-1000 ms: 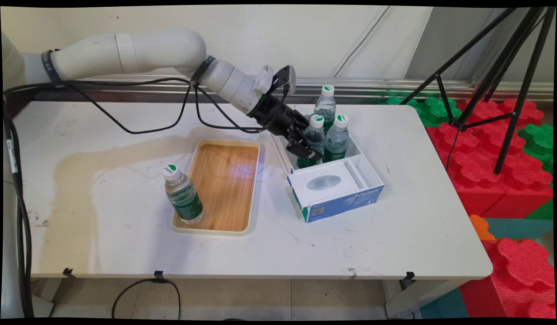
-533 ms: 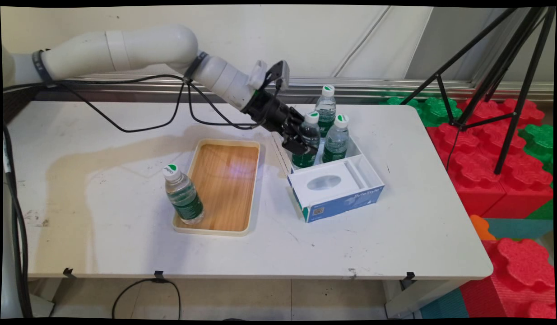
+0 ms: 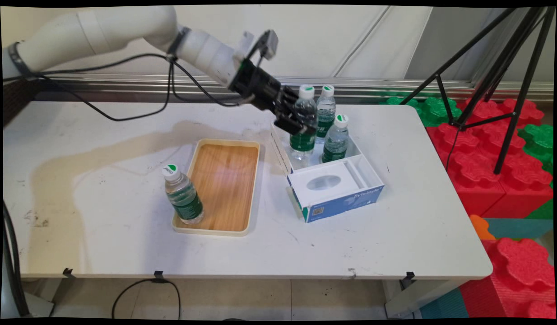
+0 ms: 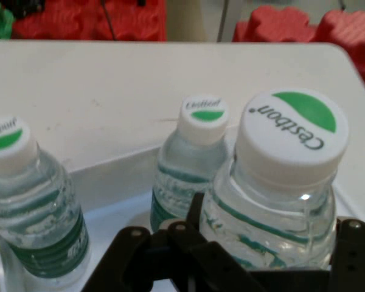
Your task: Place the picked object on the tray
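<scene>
Main view: the gripper [image 3: 299, 124] is clamped on a water bottle [image 3: 303, 128], gripping it around the shoulder above the green label. That bottle hangs upright with its base near or just above the rim of the white-and-blue box [image 3: 335, 192]; I cannot tell whether it is fully clear of the box. Two more bottles stand in the box's far compartment: the rear bottle [image 3: 326, 108] just behind the held one, and the right-hand bottle [image 3: 337, 137] beside it toward the box's right wall. The near part of the box is covered by a white insert with an oval window.

To the left of the box lies a wooden tray [image 3: 224, 185] with a cream rim. A fourth bottle [image 3: 183, 196] stands upright in its near left corner, well apart from the gripper. The rest of the tray floor is bare. Both box and tray rest on the white worktop [image 3: 396, 234].

Hand view: the held bottle [image 4: 280, 194] fills the right half, its white cap with green mark facing the camera, the black fingers [image 4: 347, 243] pressed on its sides. The other two bottles stand behind and to the left.

As things lie: one bottle in the tray, one in the gripper's hold, two in the box.
</scene>
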`<state>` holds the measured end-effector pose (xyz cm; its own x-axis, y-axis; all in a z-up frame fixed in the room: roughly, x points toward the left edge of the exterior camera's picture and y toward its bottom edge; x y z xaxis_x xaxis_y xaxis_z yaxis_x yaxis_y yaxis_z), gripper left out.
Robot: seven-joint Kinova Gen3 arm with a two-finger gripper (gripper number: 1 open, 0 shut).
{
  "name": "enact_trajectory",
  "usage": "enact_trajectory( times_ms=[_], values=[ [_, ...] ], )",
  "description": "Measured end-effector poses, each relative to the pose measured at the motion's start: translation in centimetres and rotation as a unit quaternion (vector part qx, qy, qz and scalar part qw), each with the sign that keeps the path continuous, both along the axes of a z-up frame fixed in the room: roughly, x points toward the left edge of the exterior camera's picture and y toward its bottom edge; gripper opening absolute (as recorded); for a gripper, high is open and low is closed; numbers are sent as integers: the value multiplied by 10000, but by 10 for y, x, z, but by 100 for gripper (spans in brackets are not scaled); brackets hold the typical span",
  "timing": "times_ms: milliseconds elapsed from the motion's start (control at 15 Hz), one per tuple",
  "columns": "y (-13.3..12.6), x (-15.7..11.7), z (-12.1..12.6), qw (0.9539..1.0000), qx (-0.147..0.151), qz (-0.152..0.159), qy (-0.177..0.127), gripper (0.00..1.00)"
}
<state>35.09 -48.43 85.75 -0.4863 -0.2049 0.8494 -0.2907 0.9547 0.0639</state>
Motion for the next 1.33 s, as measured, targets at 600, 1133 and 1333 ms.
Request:
enact_trajectory(
  times_ms=[600,1133,1333],
  values=[
    [46,67,38,9943,-147,-1036,-199,0],
    [74,98,6,9889,-116,-1435,-364,0],
    [78,97,-12,9879,-66,-1513,-349,0]
  ],
)
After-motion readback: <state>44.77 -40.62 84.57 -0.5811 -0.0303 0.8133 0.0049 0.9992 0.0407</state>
